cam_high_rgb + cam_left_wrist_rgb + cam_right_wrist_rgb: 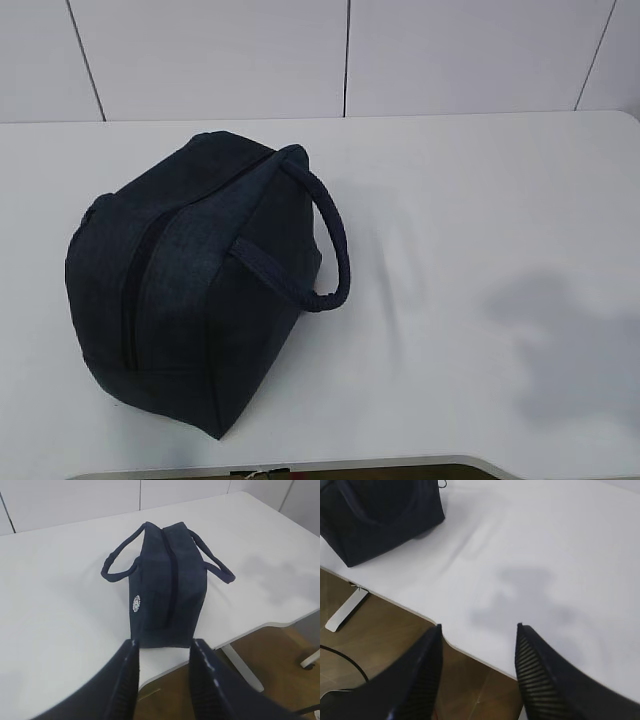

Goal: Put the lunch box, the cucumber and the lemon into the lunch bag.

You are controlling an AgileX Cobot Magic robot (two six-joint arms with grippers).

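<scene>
Lunch bag (190,290) sits zipped on table (480,200), left side; soft fabric, probably light, grab a handle (325,240). Left gripper (162,675) and right gripper (479,667) both parted, empty. No food items visible.

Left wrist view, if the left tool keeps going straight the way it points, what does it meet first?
Most likely the near end of the lunch bag, which sits zipped on the white table straight ahead of the empty, open left tool. Nothing else shows between them, though the depth is hard to judge.
</scene>
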